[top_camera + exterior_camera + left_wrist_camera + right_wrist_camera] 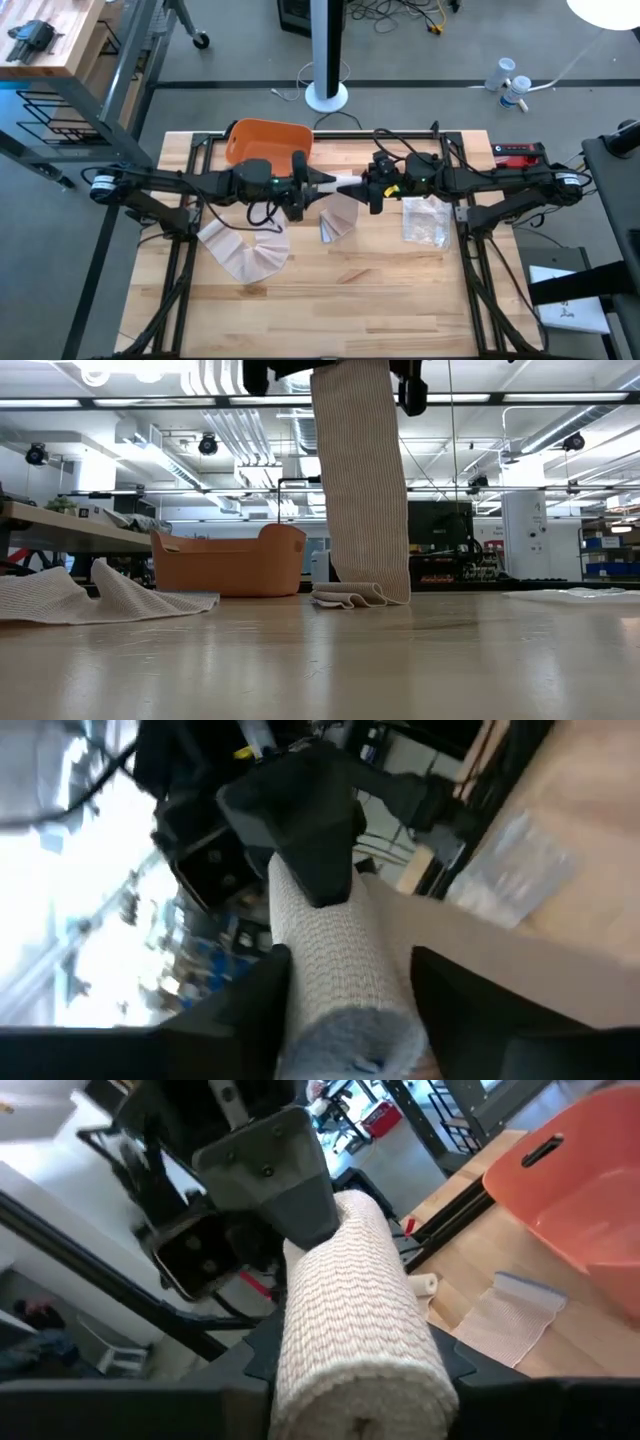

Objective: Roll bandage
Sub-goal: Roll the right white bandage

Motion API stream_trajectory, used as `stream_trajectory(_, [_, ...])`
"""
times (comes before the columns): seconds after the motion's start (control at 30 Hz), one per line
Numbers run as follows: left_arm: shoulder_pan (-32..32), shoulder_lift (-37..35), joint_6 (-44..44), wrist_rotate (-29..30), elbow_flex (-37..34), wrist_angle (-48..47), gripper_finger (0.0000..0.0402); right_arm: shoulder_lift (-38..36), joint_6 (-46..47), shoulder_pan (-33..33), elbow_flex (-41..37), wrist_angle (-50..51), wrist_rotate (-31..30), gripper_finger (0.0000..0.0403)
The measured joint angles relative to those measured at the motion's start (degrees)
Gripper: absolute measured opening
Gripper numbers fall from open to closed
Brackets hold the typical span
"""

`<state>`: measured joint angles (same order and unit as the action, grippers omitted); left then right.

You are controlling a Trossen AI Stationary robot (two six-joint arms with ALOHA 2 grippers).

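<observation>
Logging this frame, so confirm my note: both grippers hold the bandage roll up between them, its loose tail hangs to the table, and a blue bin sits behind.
One detail is wrong: the bin is orange, as the high view shows. The rest stands: left gripper and right gripper hold the bandage roll aloft, its tail reaching the table.

bandage roll (345, 183) held mid-worktop (330, 300) between left gripper (318, 181) and right gripper (368, 185); bin (268, 142) behind; loose bandage (245, 253) front-left.

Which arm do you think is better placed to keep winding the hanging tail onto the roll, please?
Neither clearly. The left gripper and right gripper each clamp an end of the bandage roll above the table, sharing it. The tail hangs nearer the right, a slight edge.
</observation>
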<state>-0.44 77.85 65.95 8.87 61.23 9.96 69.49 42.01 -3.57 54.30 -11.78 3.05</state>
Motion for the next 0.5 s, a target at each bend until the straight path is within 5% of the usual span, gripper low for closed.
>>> stream_trajectory(0.23, [-0.88, -1.72, -22.18, 4.17, 0.0, -3.07, 0.0284, -0.04, -9.11, -0.04, 0.0, 0.13, -0.31, 0.0108])
stream_trajectory(0.5, [-0.09, -3.44, -31.08, 2.12, -0.09, -0.87, 0.0337, -0.11, -16.48, -0.02, -0.04, 3.37, -0.04, 0.011])
